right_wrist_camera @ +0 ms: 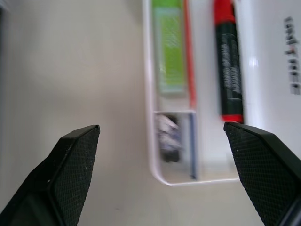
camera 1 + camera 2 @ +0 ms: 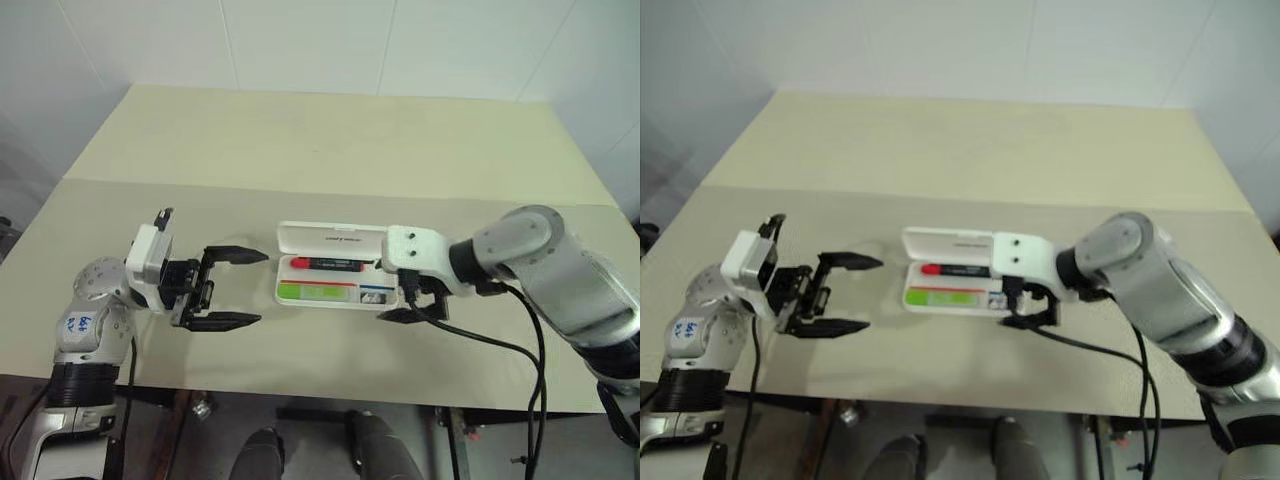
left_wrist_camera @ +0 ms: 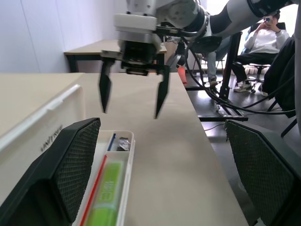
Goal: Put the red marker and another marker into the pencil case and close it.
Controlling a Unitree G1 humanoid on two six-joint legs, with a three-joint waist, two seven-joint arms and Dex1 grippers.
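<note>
So, head cams first: pencil case (image 2: pixel 330 262) sits mid-bench (image 2: pixel 300 150), lid tipped up along the far edge. Red marker (image 2: pixel 327 264) lies in the back channel, green highlighter (image 2: pixel 318 292) in the front one, both fully inside afaict. Left pincer (image 2: pixel 232 288) hangs level just off the case's left end, fingers spread wide, empty. Right pincer (image 2: pixel 400 303) is over the case's right end, angled down, also spread w/ nothing in it.

Left wrist cam: looks along the case from its end, highlighter (image 3: pixel 104 193) right below, lid wall rising beside it. Right pincer (image 3: pixel 133 94) faces it from across, fingers apart.

Right wrist cam: straight down on the tray. Marker (image 1: pixel 228 66) and highlighter (image 1: pixel 170 44) lie parallel w/ a thin red line between them; small compartment holds a little grey bit (image 1: pixel 168 137).

Handling, imo: the case is thin hard plastic, light and slick, so it'll probably skate on the bench if pushed from one side only. Lid looks stiff on a hinge, so I'd press on its free long edge near the middle and brace the tray w/ the other pincer. Markers are rigid and light; they shouldn't foul the lid.
</note>
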